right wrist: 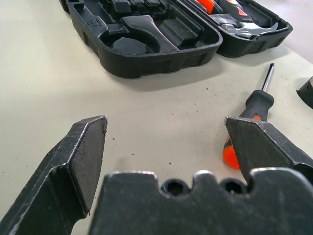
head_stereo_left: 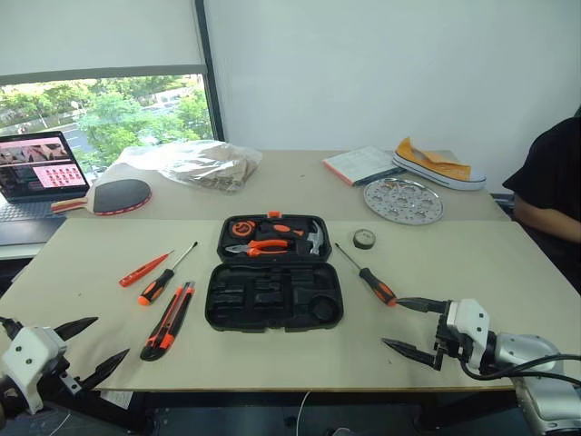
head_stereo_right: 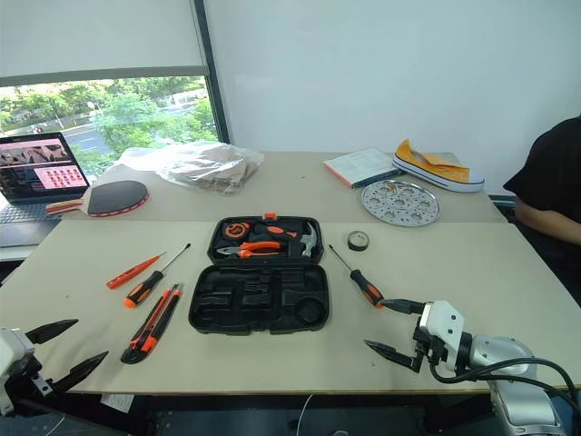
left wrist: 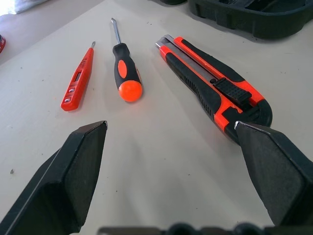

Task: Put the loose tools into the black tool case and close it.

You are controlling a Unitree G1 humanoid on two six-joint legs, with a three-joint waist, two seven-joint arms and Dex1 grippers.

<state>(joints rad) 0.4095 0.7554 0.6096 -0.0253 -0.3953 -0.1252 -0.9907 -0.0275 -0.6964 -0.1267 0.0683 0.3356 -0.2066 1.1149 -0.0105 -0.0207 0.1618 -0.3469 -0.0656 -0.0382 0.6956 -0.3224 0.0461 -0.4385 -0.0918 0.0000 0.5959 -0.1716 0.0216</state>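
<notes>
Both grippers, left gripper and right gripper, stood spread and empty near the open black tool case; the flat utility knife left of it risked skidding from a shallow pinch.

The tool case lies open mid-worktop, pliers and hammer in its far half. Left of it lie the utility knife, a screwdriver and, farther left, the thin voltage tester. Right of it lies another screwdriver, the tape roll just beyond. My left gripper is near-left, my right gripper near-right.
</notes>
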